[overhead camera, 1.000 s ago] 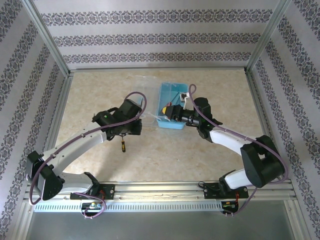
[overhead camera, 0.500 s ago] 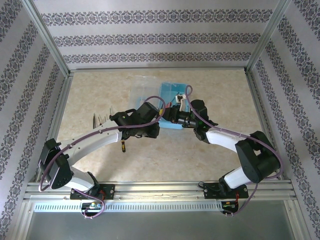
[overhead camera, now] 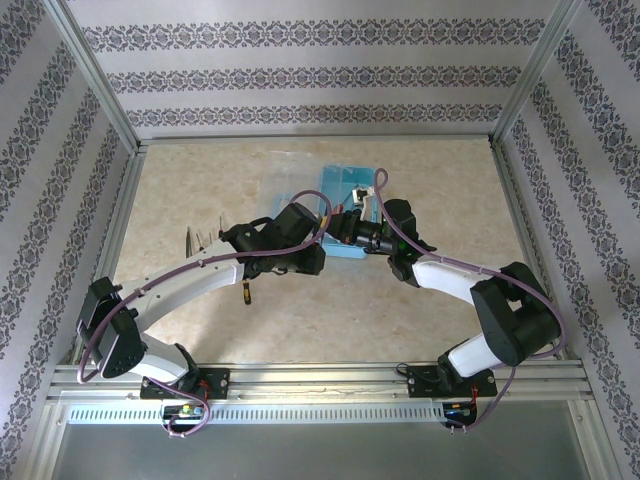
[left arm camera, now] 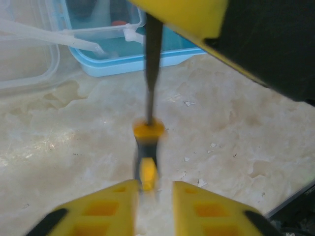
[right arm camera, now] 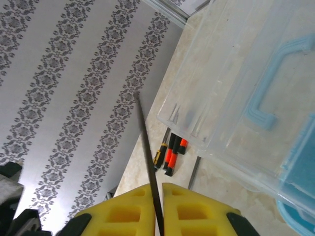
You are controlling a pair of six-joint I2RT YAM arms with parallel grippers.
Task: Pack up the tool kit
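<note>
Two grippers meet nose to nose just in front of one blue tool box [overhead camera: 347, 182] in the view from above: the left gripper [overhead camera: 316, 256] and the right gripper [overhead camera: 344, 228]. From up there I can't make out what passes between them; the wrist cameras can.

The right wrist view has the right gripper's yellow fingers [right arm camera: 130, 209] pressed together on the thin dark shaft of one screwdriver [right arm camera: 147, 147]. The left wrist view gives its yellow and black handle, sitting in the gap of the left gripper, whose fingers [left arm camera: 113, 204] stand apart on either side, while the shaft runs up to the other gripper's pad.

One clear lid [right arm camera: 221, 83] lies beside the box. Past it, the right wrist view picks out three handled tools [right arm camera: 170, 150] side by side on the surface [overhead camera: 200, 190]. From above, a second screwdriver [overhead camera: 247, 291] lies on the surface near the left arm.
</note>
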